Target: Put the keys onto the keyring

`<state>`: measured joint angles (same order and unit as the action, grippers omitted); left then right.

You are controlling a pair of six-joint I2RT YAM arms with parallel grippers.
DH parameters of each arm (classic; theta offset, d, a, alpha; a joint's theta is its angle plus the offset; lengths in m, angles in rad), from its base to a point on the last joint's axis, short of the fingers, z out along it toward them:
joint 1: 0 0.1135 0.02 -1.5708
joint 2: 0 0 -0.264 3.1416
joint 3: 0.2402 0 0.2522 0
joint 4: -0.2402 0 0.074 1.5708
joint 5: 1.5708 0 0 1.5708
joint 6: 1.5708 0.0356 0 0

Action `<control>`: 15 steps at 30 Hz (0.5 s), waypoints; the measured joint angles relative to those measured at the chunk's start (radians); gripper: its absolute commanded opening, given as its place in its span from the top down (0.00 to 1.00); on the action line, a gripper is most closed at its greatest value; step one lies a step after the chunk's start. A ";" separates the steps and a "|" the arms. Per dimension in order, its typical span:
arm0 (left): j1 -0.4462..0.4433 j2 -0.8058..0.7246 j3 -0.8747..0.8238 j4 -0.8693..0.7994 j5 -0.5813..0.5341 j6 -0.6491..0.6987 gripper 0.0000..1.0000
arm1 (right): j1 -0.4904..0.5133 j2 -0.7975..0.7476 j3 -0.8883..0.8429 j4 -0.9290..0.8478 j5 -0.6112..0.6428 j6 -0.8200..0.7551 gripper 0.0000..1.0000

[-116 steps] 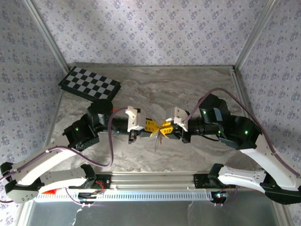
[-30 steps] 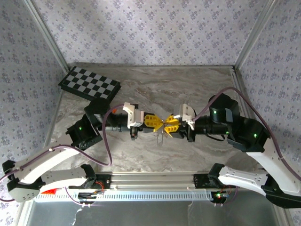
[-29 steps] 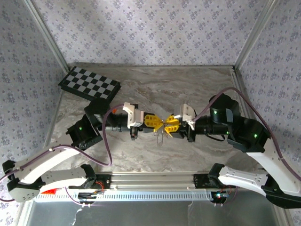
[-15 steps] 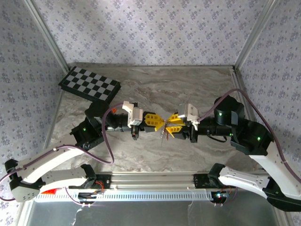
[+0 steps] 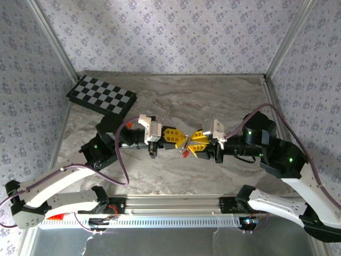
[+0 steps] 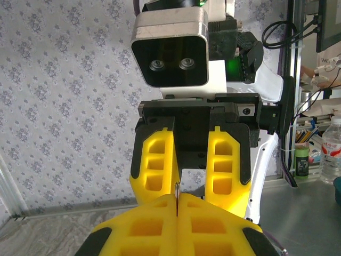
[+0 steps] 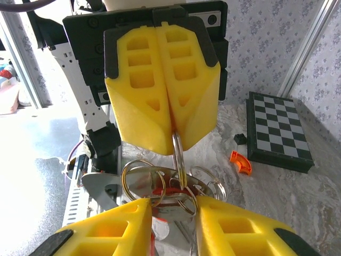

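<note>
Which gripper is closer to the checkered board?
Left. The left gripper is on the same side as the checkered board, well apart from it; the right gripper, tip to tip with the left, is farther off.

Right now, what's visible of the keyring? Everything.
The keyring is a thin silvery metal loop, seen nearly edge-on from the right wrist. Its top is pinched between the shut yellow fingers of the left gripper, clear of the table. Its lower end runs into a bunch of silvery rings and keys between the right gripper's parted fingers; whether those grip it is unclear.
</note>
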<state>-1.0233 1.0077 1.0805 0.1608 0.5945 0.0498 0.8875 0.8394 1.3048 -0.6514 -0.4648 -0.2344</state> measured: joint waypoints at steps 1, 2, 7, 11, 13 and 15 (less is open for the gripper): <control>0.000 0.000 0.000 0.000 0.000 0.000 1.00 | -0.002 0.000 -0.006 0.006 0.000 0.002 0.74; 0.000 0.000 0.000 0.000 0.000 0.000 1.00 | -0.003 0.000 -0.012 0.014 -0.002 0.003 0.75; 0.000 0.000 0.000 0.000 0.000 -0.008 1.00 | -0.003 -0.002 -0.028 0.031 -0.005 0.009 0.79; 0.000 0.000 -0.003 0.014 0.000 -0.019 1.00 | -0.005 -0.004 -0.029 0.036 -0.008 0.010 0.80; 0.000 0.000 -0.004 0.026 0.001 -0.026 1.00 | -0.005 -0.004 -0.030 0.047 -0.009 0.010 0.81; 0.000 0.000 -0.005 0.040 0.001 -0.034 1.00 | -0.005 -0.004 -0.031 0.057 -0.011 0.010 0.83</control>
<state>-1.0233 1.0077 1.0760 0.2005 0.5957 0.0154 0.8829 0.8356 1.2736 -0.5945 -0.4763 -0.2245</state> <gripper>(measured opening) 0.047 0.181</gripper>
